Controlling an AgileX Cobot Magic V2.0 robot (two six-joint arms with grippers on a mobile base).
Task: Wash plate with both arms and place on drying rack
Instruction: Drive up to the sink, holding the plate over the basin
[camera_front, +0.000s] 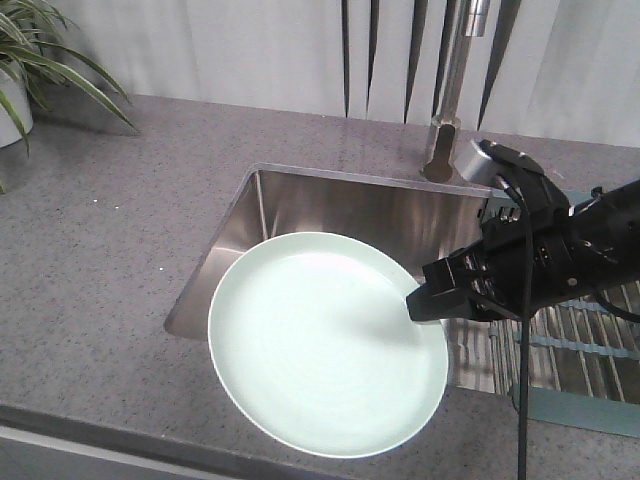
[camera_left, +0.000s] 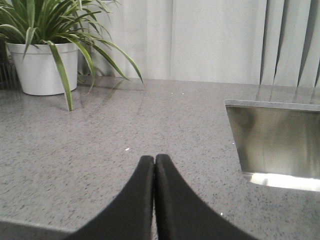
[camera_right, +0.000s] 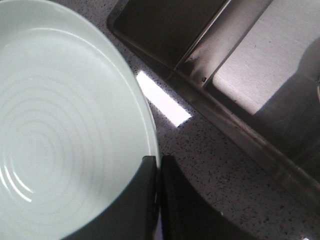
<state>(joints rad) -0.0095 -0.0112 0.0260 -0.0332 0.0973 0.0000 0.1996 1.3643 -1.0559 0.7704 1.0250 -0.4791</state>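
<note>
1. Front view: your right gripper (camera_front: 418, 300) is clamped on the right rim of the plate (camera_front: 328, 343). The plate hangs tilted over the near left part of the sink (camera_front: 330, 200), with its lower edge overlapping the counter (camera_front: 120, 230). The tap (camera_front: 452, 90) stands behind, and the drying rack (camera_front: 590, 345) lies to the right, under your right arm. One pinch at the rim is a thin hold on a glossy plate, so I judge slow, steady moves the safe course.
2. Left wrist view: your left gripper (camera_left: 154, 167) is pressed closed on nothing, low over the counter and left of the sink, with a potted plant (camera_left: 37, 70) beyond. The plate does not show here. Spread the fingers before you bring this arm in to take the opposite rim.
3. Right wrist view: the fingers (camera_right: 145, 200) take the rim between them only shallowly. Avoid twisting the wrist, because the plate could slip.
</note>
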